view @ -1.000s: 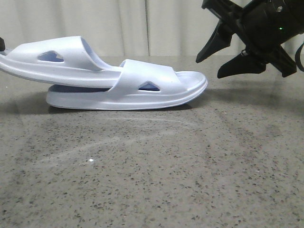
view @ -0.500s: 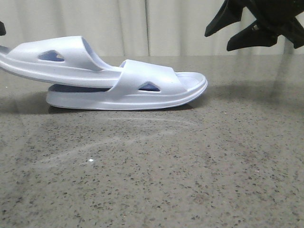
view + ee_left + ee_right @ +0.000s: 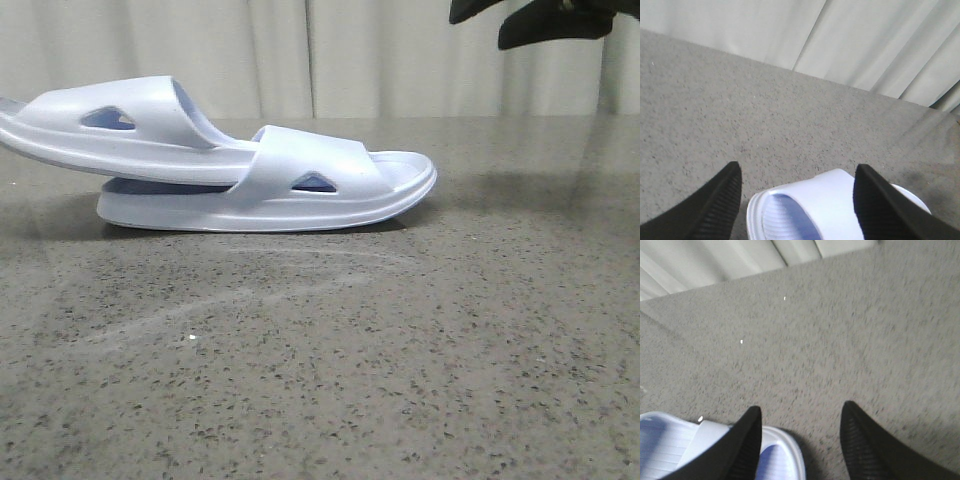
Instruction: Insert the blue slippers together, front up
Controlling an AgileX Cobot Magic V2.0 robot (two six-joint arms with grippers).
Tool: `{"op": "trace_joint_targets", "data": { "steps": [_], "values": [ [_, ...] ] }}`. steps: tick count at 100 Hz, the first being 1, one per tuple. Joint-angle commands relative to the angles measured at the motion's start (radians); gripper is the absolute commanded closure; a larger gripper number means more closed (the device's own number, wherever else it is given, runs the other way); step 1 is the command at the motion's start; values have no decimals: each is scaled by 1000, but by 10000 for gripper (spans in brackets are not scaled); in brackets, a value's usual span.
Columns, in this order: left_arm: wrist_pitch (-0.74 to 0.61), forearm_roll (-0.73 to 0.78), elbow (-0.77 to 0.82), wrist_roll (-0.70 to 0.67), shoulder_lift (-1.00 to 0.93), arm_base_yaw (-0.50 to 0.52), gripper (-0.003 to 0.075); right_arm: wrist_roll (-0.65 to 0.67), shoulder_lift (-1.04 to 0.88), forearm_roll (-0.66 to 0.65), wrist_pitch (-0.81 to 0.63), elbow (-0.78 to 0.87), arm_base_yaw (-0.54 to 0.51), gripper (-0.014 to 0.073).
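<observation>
Our pale blue moulded foam slippers (image 3: 250,170) nested on speckled grey stone table (image 3: 400,350), right gripper (image 3: 800,435) spread wide above, left gripper (image 3: 797,195) wide too, seen only by its wrist camera.

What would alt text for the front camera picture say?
Two pale blue slippers lie nested on a speckled grey table, the upper one's heel tucked under the lower one's strap. A black gripper shows at the top right edge, before a pale curtain.
</observation>
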Motion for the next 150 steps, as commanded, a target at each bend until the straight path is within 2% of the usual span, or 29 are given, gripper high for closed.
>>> {"op": "trace_joint_targets", "data": {
  "steps": [1, 20, 34, 44, 64, 77, 118, 150],
  "values": [
    [-16, -48, -32, 49, -64, -5, 294, -45, -70, -36, -69, -27, -2, 288],
    [-167, -27, -32, 151, -181, -5, 294, -45, -160, -186, -147, -27, -2, 288],
    [-329, 41, -32, 191, -284, -5, 294, -45, -229, -238, -214, -10, -2, 288],
    [-386, 74, -30, 193, -349, -5, 294, -45, -278, -261, -268, 26, -2, 288],
    [-395, 104, 18, 193, -449, -7, 295, -45, -407, -283, -389, 134, -2, 288],
    [-393, 109, 79, 193, -517, -7, 295, -45, -500, -323, -396, 197, -2, 288],
    [-385, 111, 302, 193, -864, -7, 295, -45, -817, -323, -412, 418, -2, 288],
    [-385, 99, 338, 193, -890, -10, 295, -45, -970, -323, -415, 602, -2, 288]
  ]
}}
